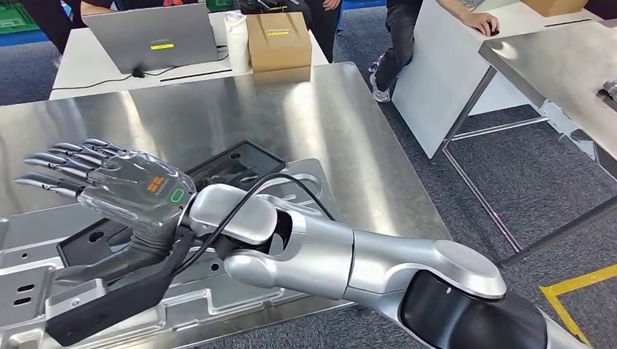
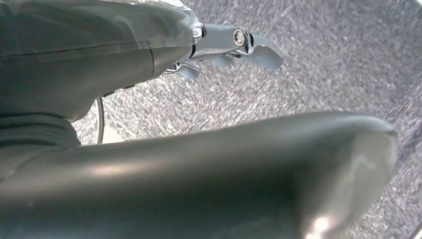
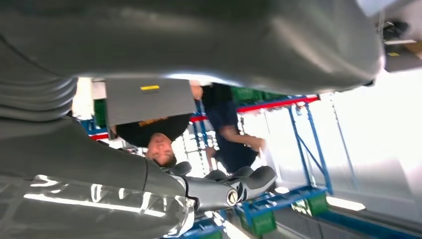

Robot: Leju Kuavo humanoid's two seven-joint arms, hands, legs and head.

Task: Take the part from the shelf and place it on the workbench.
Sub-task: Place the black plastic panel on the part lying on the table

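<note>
- The part (image 1: 218,291), a flat silver metal panel with a black panel on top of it, lies on the steel desk (image 1: 342,131) at its near left corner; its long axis runs from the lower left up toward the right, and its near edge appears to overhang the desk's front edge, though the arm hides much of it.
- The right robot hand (image 1: 102,182) hovers above the part's left half, palm down, fingers stretched out and slightly apart, pointing left; it holds nothing. The right arm (image 1: 349,262) reaches in from the lower right across the part, with a black cable looping over its wrist.
- The left robot hand (image 2: 234,47) shows in its wrist view over grey carpet, fingers extended with nothing in them.
- The far and right stretches of the desk are bare metal, and its right edge borders grey carpet floor (image 1: 524,174) with a yellow tape line (image 1: 575,287) at the lower right.
- Behind the desk stands a white table with a grey laptop (image 1: 153,33) carrying a small yellow sticker, a cardboard box (image 1: 279,43) with a yellow label too small to read, and a white roll (image 1: 236,40).
- A person (image 1: 396,43) stands at another white table to the right.
</note>
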